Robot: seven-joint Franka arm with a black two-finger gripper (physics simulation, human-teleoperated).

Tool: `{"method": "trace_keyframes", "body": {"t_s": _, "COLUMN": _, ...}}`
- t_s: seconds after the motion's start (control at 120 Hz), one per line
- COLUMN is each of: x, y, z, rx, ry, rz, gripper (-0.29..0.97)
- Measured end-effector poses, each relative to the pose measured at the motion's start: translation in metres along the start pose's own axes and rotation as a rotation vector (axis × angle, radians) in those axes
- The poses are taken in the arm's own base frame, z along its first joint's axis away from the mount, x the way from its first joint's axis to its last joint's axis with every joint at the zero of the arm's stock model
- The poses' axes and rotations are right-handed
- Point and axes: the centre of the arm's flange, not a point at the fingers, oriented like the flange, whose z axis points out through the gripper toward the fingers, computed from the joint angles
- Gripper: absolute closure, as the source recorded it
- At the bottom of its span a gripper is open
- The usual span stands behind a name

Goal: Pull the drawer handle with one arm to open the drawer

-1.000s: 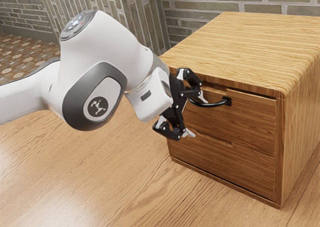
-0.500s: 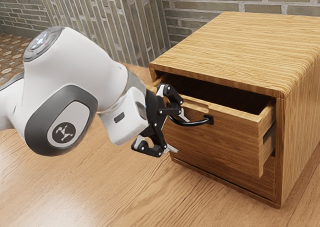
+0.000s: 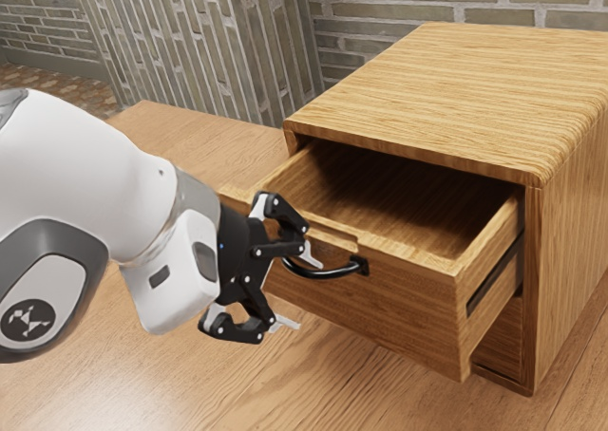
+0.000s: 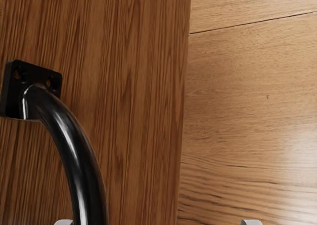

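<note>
Top drawer open, standing well out of cabinet on wood table.
Gripper at handle end nr exterior view's left, fingers spread wide, one above & one below bar, not clamped.

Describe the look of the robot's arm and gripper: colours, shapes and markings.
The arm has smooth, rounded white shells, with a grey joint cap bearing a small white emblem. A boxy white hand section carries the gripper, which is black, built of jointed links, and ends in pale silver fingertips.
</note>
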Motion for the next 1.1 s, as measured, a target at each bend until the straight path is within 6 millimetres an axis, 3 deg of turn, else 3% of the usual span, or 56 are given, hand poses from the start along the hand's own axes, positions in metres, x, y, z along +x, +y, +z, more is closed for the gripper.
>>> {"method": "trace_keyframes", "body": {"t_s": 0.092, "x": 0.002, "y": 0.008, "z": -0.007, "rx": 0.0, "ry": 0.001, "rz": 0.0, "gripper": 0.28}}
{"method": "trace_keyframes", "body": {"t_s": 0.208, "x": 0.003, "y": 0.023, "z": -0.01, "rx": -0.007, "ry": -0.008, "rz": 0.004, "gripper": 0.2}}
{"method": "trace_keyframes", "body": {"t_s": 0.467, "x": 0.004, "y": 0.048, "z": -0.032, "rx": 0.002, "ry": -0.017, "rz": -0.001, "gripper": 0.36}}
{"method": "trace_keyframes", "body": {"t_s": 0.55, "x": 0.003, "y": 0.054, "z": -0.033, "rx": -0.002, "ry": -0.024, "rz": -0.007, "gripper": 0.3}}
{"method": "trace_keyframes", "body": {"t_s": 0.742, "x": 0.002, "y": 0.064, "z": -0.04, "rx": -0.01, "ry": -0.026, "rz": -0.025, "gripper": 0.3}}
{"method": "trace_keyframes", "body": {"t_s": 0.908, "x": 0.004, "y": 0.063, "z": -0.047, "rx": -0.005, "ry": -0.023, "rz": -0.032, "gripper": 0.13}}
{"method": "trace_keyframes", "body": {"t_s": 1.008, "x": 0.021, "y": 0.058, "z": -0.079, "rx": 0.048, "ry": -0.017, "rz": -0.003, "gripper": 0.08}}
{"method": "trace_keyframes", "body": {"t_s": 1.058, "x": 0.048, "y": 0.058, "z": -0.115, "rx": 0.089, "ry": -0.018, "rz": 0.036, "gripper": 0.06}}
{"method": "trace_keyframes", "body": {"t_s": 1.1, "x": 0.081, "y": 0.061, "z": -0.159, "rx": 0.125, "ry": -0.039, "rz": 0.066, "gripper": 0.05}}
